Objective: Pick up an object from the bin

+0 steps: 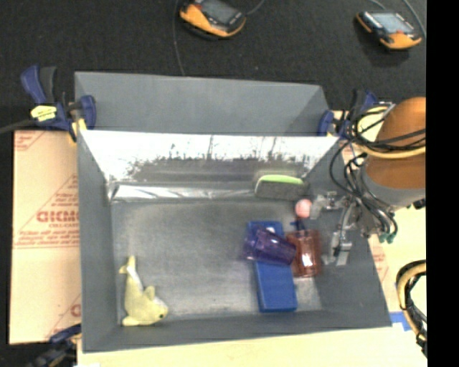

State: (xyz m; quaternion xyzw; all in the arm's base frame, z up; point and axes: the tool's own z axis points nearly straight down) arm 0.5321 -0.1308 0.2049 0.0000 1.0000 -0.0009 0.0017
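Nearest, red clear plastic piece (306, 258) just beside tool (341, 254) (open or closed: cannot tell), judged light, stiff, slippery; grip across narrow sides.

A cream plush animal (141, 299), shaped like a small dolphin, lies in the near left corner of the bin (179, 236). Right of the middle lies a flat blue block (276, 288), and a clear purple thing (267, 247) rests on its far end. At the far wall lies a green and white brush (278, 186), with a small pink ball (303, 208) just beside it. Beyond the far wall sit one orange and black device (213, 16) and a second device (389, 29).
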